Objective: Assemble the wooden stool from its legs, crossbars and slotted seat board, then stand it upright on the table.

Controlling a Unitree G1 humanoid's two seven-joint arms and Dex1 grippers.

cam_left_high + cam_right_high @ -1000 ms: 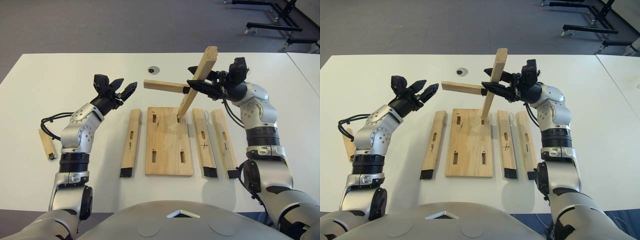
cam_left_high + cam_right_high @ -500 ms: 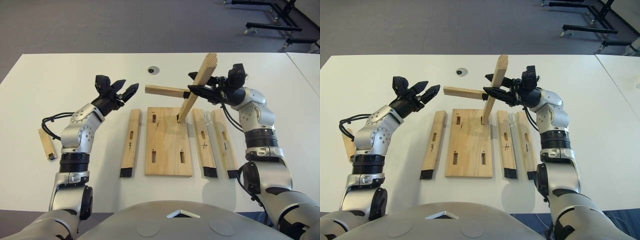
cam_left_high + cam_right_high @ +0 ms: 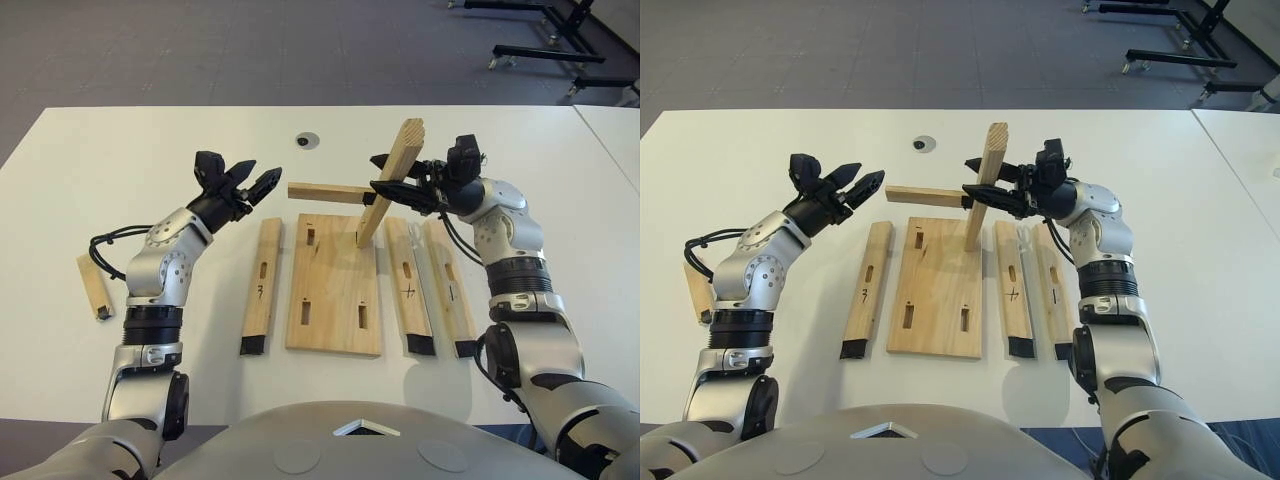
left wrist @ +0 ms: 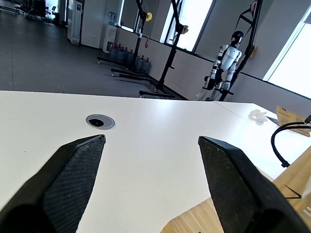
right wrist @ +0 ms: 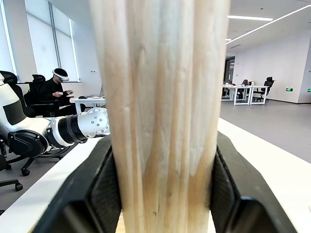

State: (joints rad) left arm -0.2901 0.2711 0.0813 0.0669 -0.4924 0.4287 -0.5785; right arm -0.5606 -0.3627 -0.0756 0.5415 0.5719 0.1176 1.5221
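- Currently your right gripper (image 3: 388, 176) is clamped on a leg (image 3: 404, 145) partway up its length. The right wrist view shows its fingers (image 5: 97, 194) pressed against both sides of the wood.
- That leg stands tilted, with its top leaning away from you and to the right. Its lower end meets the seat board (image 3: 335, 300) at the far right slot. You cannot tell how deep it sits in the slot.
- A crossbar (image 3: 325, 192) juts out sideways from the leg, at about the height of the grip. It points left over the far edge of the board, roughly level, with its free end in the air.
- Your left gripper (image 3: 263, 169) is open and holds nothing. It hangs above the table (image 3: 120, 150), just left of the crossbar's free end and not touching it. In the left wrist view its fingers (image 4: 73, 179) are spread wide.
- The seat board lies flat in the middle of the table, in front of you, with its four slots facing up.
- One spare leg (image 3: 262, 285) lies flat just left of the board, parallel to its long edge.
- Two more legs lie flat side by side just right of the board: an inner leg (image 3: 408, 285) and an outer leg (image 3: 450, 290).
- A short piece of wood (image 3: 93, 287) lies far to the left, well apart from the rest.
- A round cap (image 3: 307, 140) sits in the tabletop beyond the board.
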